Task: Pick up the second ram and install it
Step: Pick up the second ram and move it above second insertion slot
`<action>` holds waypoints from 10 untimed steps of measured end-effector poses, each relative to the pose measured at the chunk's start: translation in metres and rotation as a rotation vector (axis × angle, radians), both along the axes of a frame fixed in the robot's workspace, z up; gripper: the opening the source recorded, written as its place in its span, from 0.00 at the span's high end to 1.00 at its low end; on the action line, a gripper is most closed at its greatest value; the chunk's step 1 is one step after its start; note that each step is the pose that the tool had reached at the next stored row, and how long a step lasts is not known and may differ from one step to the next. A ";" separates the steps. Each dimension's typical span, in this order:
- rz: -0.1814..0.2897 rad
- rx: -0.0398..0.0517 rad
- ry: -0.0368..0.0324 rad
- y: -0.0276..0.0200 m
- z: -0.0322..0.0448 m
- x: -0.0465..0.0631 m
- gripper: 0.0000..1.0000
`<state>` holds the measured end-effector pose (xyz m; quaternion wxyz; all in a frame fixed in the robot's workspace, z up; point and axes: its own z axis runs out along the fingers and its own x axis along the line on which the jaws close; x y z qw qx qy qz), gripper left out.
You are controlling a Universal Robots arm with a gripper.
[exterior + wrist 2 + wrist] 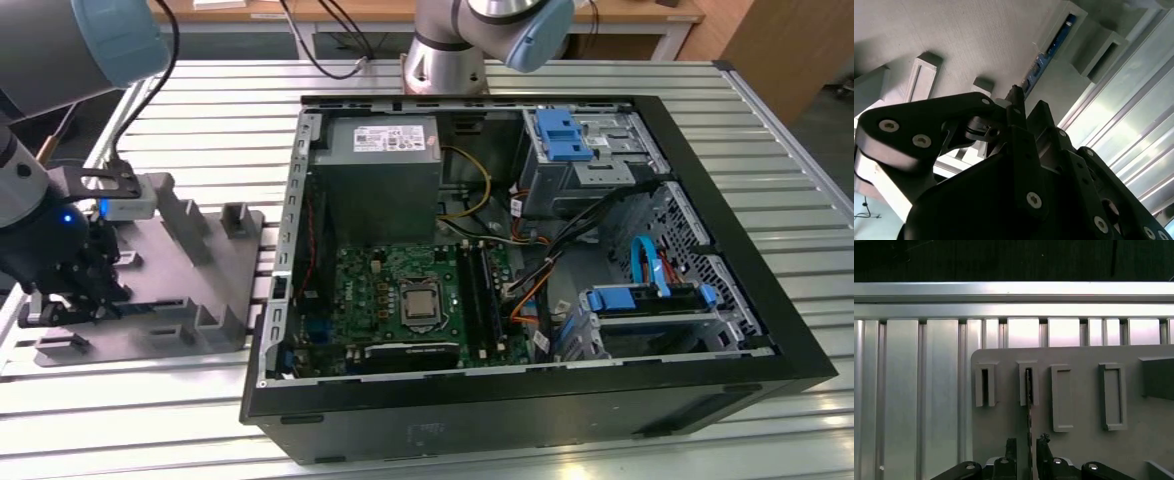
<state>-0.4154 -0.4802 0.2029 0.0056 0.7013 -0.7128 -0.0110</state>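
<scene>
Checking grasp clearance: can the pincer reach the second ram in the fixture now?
Likely yes. In the first wrist view the open pincer straddles the second ram, which stands on edge in a slot of the grey fixture; nothing sits between them.

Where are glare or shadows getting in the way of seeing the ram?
First wrist view: the table slats reflect bright bands, yet the grey fixture is evenly lit and the second ram shows edge-on. Second wrist view: glare on the slats, the pincer a dark silhouette, the ram's blue edge readable. Exterior view: even light, the pincer dark against the fixture.
</scene>
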 end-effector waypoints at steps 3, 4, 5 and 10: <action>0.000 0.0000 0.0000 0.0000 -0.0054 0.000 0.70; 0.000 -0.0001 0.0000 0.0000 -0.0072 0.000 0.70; 0.000 0.0000 -0.0001 0.0000 -0.0084 0.000 0.70; 0.000 -0.0001 0.0000 0.0000 -0.0086 0.000 0.72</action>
